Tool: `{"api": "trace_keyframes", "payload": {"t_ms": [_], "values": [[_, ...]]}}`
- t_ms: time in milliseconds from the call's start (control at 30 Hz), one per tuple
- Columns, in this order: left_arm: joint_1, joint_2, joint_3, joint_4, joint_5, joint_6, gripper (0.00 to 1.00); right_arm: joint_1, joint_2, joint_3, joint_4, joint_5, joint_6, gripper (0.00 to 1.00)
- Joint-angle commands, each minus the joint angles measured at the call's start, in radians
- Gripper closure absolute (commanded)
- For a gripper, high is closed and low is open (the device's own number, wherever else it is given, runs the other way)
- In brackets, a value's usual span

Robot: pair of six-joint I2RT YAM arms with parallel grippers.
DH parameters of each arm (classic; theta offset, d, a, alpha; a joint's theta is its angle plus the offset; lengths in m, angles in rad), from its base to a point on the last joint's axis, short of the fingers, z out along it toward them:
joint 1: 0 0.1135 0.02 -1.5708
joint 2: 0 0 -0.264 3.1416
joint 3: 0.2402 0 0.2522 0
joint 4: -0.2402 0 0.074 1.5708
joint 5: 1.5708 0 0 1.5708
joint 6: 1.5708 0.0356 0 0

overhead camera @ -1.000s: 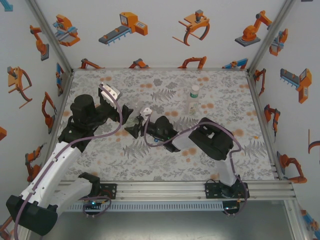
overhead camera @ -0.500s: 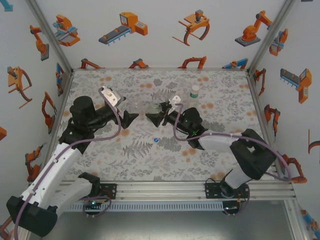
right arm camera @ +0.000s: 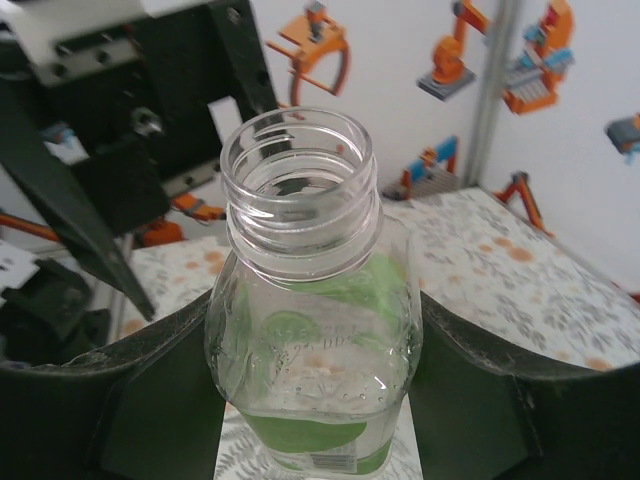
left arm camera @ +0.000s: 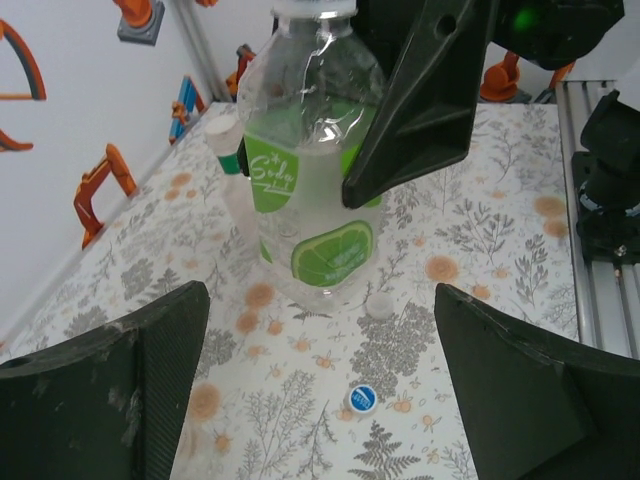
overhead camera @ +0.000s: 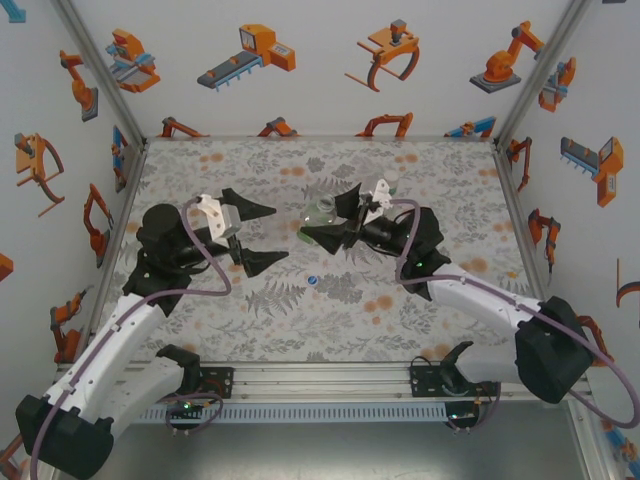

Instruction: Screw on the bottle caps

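Note:
My right gripper (overhead camera: 330, 220) is shut on the body of a clear bottle (right arm camera: 315, 340) with a green-and-white label (left arm camera: 318, 255). Its threaded neck (right arm camera: 300, 170) is open, with no cap on it. The left gripper (overhead camera: 258, 233) stands wide open to the bottle's left, holding nothing, fingers (left arm camera: 100, 390) far apart. A blue cap (left arm camera: 361, 398) (overhead camera: 313, 281) lies on the table to the front right of those fingers. A whitish cap (left arm camera: 378, 306) lies by the bottle's base. A second bottle (left arm camera: 232, 165) with a white cap stands behind.
The capped bottle (overhead camera: 388, 184) stands at the back right, partly behind the right arm. The patterned tabletop (overhead camera: 250, 310) is walled in on three sides by white panels. A metal rail (overhead camera: 330, 378) runs along the near edge.
The left gripper was open beside the bottle; the right one has carried it back and right. The left gripper has stayed wide open. The blue cap now lies exposed.

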Motion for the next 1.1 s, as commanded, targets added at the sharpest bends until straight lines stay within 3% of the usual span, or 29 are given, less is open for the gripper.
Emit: {"api": "trace_keyframes", "payload": {"t_ms": [0, 333, 733, 1067], "values": [[-0.002, -0.025, -0.026, 0.122, 0.061, -0.059, 0.13, -0.002, -0.015, 0.06, 0.079, -0.151, 0.113, 0.69], [-0.002, 0.005, -0.037, 0.25, 0.108, -0.183, 0.09, 0.04, 0.059, 0.148, 0.228, -0.238, 0.188, 0.77], [-0.006, 0.047, -0.041, 0.383, 0.157, -0.309, 0.09, 0.118, 0.185, 0.254, 0.329, -0.236, 0.209, 0.8], [-0.008, 0.077, -0.037, 0.432, 0.185, -0.366, 0.16, 0.135, 0.227, 0.259, 0.351, -0.182, 0.147, 0.84]]}}
